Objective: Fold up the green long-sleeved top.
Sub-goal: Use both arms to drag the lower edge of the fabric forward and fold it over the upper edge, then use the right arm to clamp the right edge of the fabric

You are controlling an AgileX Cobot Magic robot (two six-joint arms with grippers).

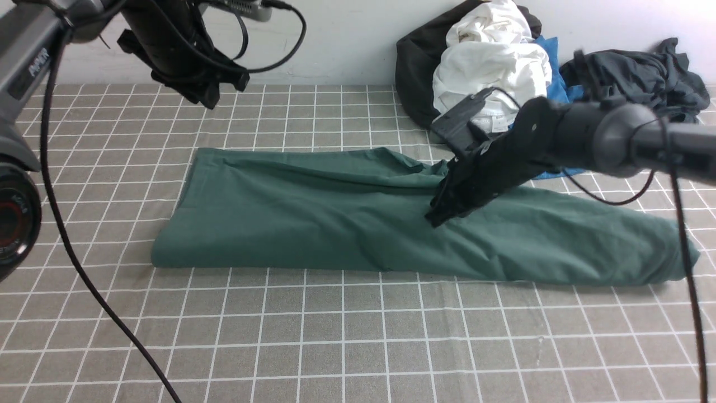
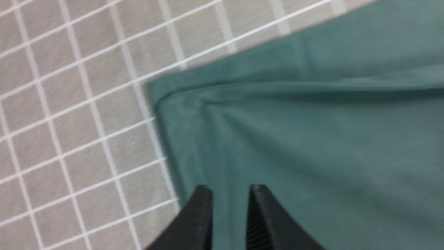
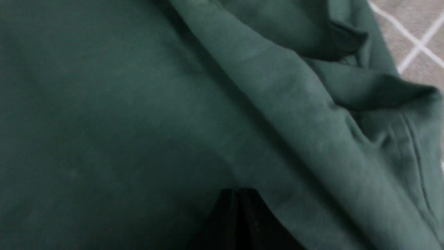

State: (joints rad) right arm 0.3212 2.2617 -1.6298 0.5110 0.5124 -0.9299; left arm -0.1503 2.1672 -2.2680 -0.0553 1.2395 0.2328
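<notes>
Checked tablecloth (image 1: 358, 336) runs closest to me, under everything. Green top (image 1: 313, 218) lies across its middle, folded into a long band running left to right. Clothes pile (image 1: 492, 61) sits back right. My right gripper (image 1: 438, 215) touches the top's middle, fingers pressed together; cannot tell if cloth is caught between them. My left gripper (image 2: 231, 189) hangs over a corner of the top, fingers slightly apart, empty.
</notes>
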